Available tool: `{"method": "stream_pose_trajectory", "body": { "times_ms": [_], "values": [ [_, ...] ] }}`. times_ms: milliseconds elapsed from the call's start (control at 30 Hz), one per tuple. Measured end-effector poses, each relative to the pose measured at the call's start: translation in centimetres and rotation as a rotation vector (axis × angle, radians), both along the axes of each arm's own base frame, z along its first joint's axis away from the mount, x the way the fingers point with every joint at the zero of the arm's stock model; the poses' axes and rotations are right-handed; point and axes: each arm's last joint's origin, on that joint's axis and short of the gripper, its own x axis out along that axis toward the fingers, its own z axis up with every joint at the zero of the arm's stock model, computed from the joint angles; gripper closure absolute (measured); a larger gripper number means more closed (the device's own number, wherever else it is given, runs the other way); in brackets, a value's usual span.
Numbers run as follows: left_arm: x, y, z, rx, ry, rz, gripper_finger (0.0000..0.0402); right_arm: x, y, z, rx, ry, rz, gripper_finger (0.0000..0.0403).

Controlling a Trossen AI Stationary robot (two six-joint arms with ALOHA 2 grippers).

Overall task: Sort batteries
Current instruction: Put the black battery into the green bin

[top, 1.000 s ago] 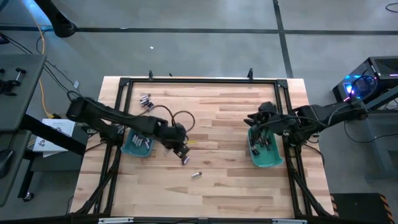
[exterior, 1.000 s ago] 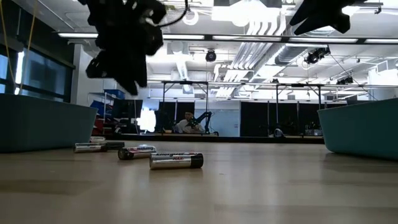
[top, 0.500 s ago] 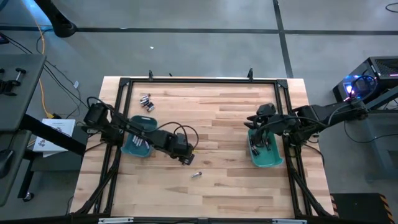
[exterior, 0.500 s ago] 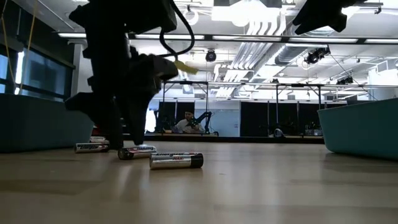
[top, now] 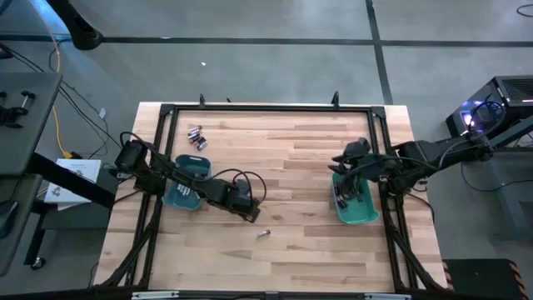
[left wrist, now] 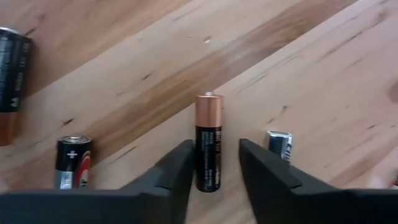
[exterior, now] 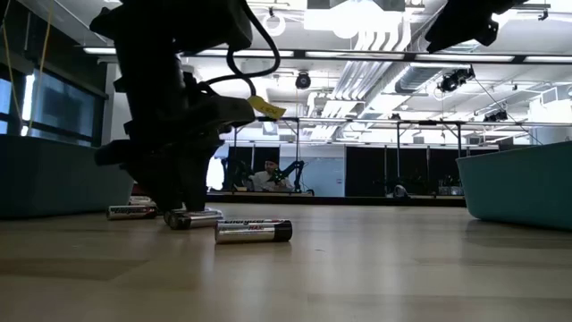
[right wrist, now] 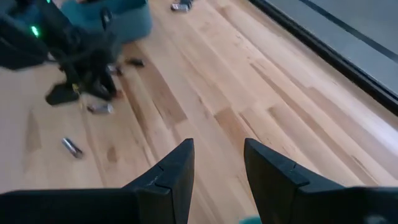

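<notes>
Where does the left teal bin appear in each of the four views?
High view: left teal bin, left of centre, under the left arm.
Low view: far left.
Left wrist view: not in it.
Right wrist view: far off, beyond the left arm.
Shared landmark: left gripper.

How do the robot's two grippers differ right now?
The left gripper is down at the wooden table, its open fingers either side of a copper-topped battery. The right gripper hangs above the right teal bin, with nothing between its fingers. Both are dark, two-fingered and open.
</notes>
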Motion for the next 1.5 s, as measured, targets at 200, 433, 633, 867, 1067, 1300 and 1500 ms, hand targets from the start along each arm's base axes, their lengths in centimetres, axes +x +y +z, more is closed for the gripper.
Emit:
{"method": "stream_pose_trajectory", "body": {
  "times_ms": [200, 433, 633, 867, 1067, 1300, 1500],
  "values": [
    [0.5, 0.3, 1.6, -0.006, -0.066, 0.017, 0.0377, -0.4, -0.1, -0.3, 0.003, 0.043, 0.003, 0.0269],
    [2.8, 1.2, 10.5, 0.118, -0.576, 0.043, 0.0377, 0.7, 0.6, 0.6, 0.025, -0.046, 0.179, 0.0269],
    [3.4, 2.6, 19.2, 0.338, -1.166, -0.040, 0.0377, 2.5, 1.2, 2.7, 0.032, -0.297, 0.263, 0.0268],
    [3.1, 3.4, 22.4, 0.444, -1.451, -0.062, 0.0377, 5.6, 1.5, 4.6, 0.080, -0.594, 0.330, 0.0226],
    [3.1, 3.2, 22.4, 0.454, -1.446, -0.080, 0.0377, 7.9, 1.1, 4.6, 0.121, -0.701, 0.269, 0.0208],
    [3.2, 3.1, 22.2, 0.458, -1.433, -0.093, 0.0377, 9.4, 0.7, 3.8, 0.165, -0.719, 0.224, 0.0218],
    [3.2, 3.0, 22.0, 0.457, -1.412, -0.106, 0.0377, 9.4, 0.4, 4.3, 0.173, -0.763, 0.260, 0.0247]
  ]
}}
